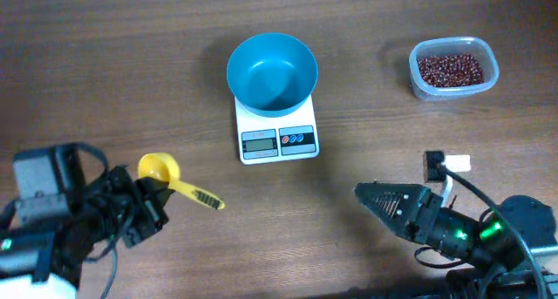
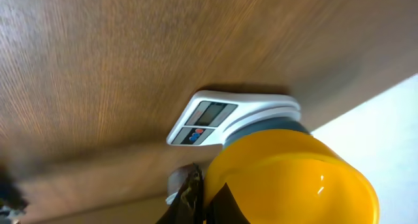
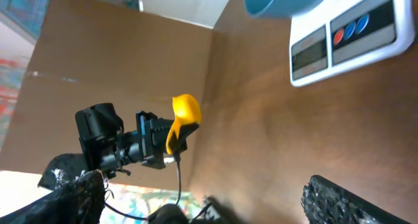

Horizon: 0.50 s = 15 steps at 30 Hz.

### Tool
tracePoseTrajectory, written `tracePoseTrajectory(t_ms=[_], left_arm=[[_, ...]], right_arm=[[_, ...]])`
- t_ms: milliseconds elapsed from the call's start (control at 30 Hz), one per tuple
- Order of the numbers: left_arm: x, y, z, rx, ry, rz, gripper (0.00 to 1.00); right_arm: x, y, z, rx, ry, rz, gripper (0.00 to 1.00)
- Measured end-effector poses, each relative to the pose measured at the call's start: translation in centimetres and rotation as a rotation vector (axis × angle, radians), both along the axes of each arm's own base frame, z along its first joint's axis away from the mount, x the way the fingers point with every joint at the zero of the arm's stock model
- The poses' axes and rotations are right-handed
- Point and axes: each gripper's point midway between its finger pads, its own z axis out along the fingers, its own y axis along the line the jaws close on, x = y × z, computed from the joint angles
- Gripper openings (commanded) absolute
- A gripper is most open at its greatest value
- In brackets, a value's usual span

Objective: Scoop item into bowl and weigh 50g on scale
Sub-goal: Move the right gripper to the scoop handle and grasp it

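The bowl (image 1: 272, 72) on the scale (image 1: 277, 142).
We see the left tool (image 1: 159, 197) clamping a yellow scoop (image 1: 159, 168), the right tool (image 1: 366, 194) open.

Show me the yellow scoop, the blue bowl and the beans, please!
yellow scoop (image 1: 158, 167), overhead view, on its round cup.
blue bowl (image 1: 272, 72), overhead view, on its bare inside.
beans (image 1: 450, 70), overhead view, middle of the heap.

Scale (image 1: 278, 142) readout illegibly small, overhead and wrist views alike
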Motion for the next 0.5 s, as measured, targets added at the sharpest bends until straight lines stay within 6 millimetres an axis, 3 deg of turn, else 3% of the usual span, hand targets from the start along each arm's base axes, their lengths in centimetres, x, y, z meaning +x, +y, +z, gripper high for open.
tracePoseTrajectory(t_ms=[233,367,500], left_arm=[[1.5,-5.2,-3.5,-0.112,0.116,-0.195,0.00],[3.3,-7.0,-3.5,-0.129,0.042,-0.256,0.00],[4.2,-7.4,-2.9,-0.140,-0.014,-0.272,0.00]], right_arm=[[0.1,0.1,-0.1,-0.012,-0.010,-0.005,0.96],[-0.7,1.2,-0.1,0.014,0.034,0.044,0.96],[-1.3,2.7,1.7,0.060,-0.009,0.086,0.98]])
